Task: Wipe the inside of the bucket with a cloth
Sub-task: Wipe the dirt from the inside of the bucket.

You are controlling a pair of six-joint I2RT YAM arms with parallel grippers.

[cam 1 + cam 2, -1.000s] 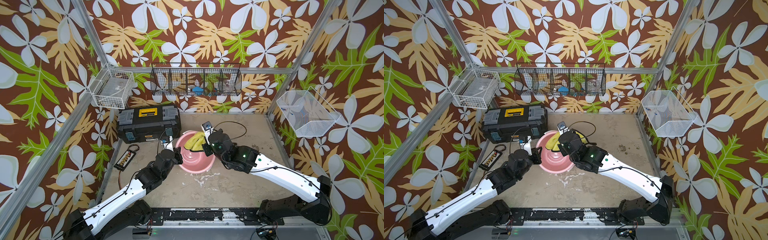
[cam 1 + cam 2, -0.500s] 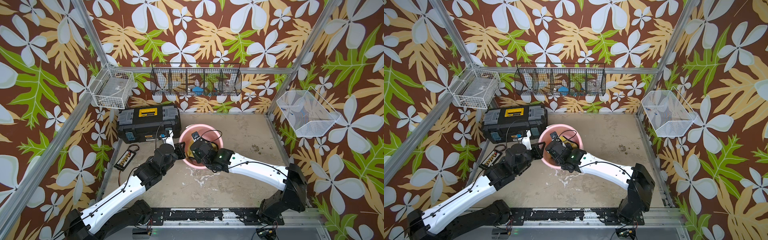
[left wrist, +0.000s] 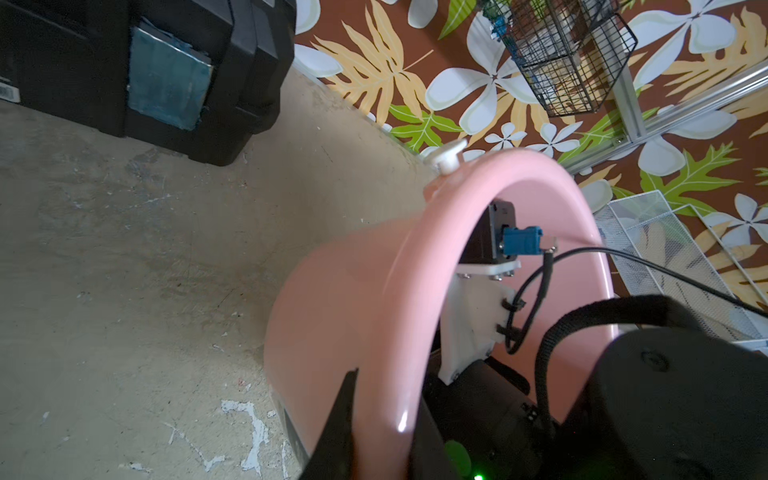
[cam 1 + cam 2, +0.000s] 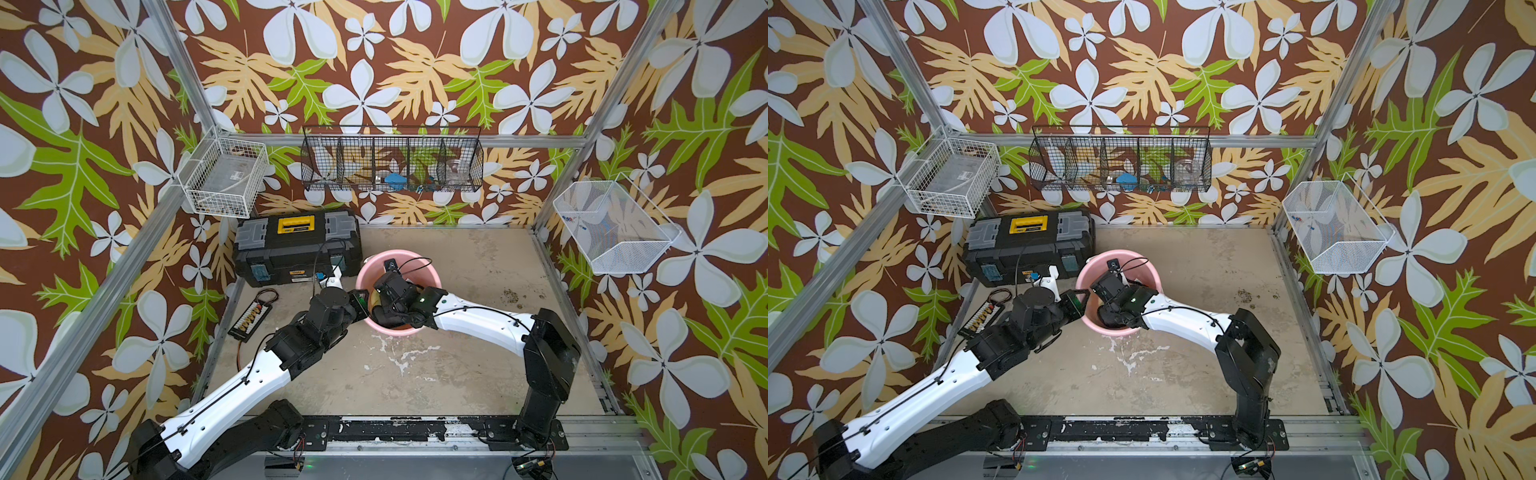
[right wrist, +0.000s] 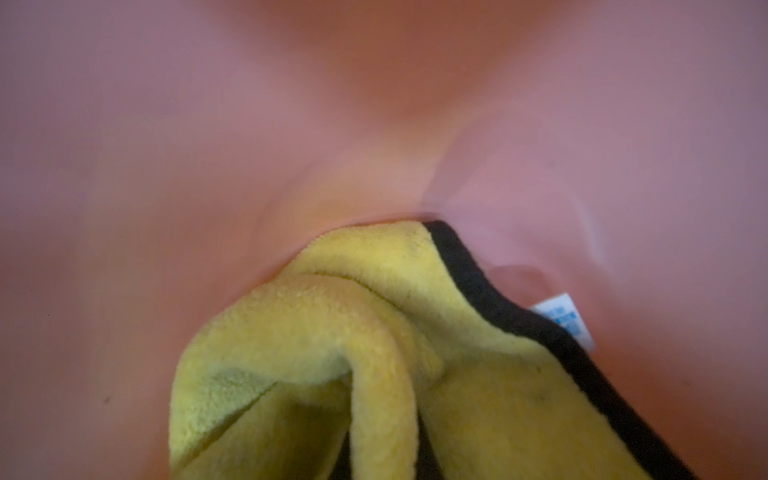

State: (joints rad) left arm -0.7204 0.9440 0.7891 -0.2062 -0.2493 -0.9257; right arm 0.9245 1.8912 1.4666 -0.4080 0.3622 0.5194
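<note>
The pale-pink bucket [image 4: 415,261] [image 4: 1133,258] stands left of centre on the floor, mouth up and tipped a little toward the left arm. My left gripper [image 4: 365,300] [image 4: 1082,302] [image 3: 386,419] is shut on the bucket's near-left rim, one finger outside the wall and one inside. The right arm's wrist [image 4: 397,293] reaches down into the bucket, hiding its gripper in both top views. In the right wrist view my right gripper [image 5: 384,455] is shut on a fold of the yellow, black-edged cloth [image 5: 332,328], which presses against the bucket's pink inner wall [image 5: 208,145].
A black toolbox [image 4: 295,249] sits just behind and left of the bucket. A small strip of parts [image 4: 249,319] lies by the left wall. Wire baskets hang on the walls: white [image 4: 226,178], black [image 4: 390,162], white [image 4: 615,228]. Paint stains [image 4: 399,361] mark the floor.
The bucket has shifted and tilted a little. The right gripper has pushed the cloth down inside it, its arm folding back. The left gripper keeps its hold on the rim.
</note>
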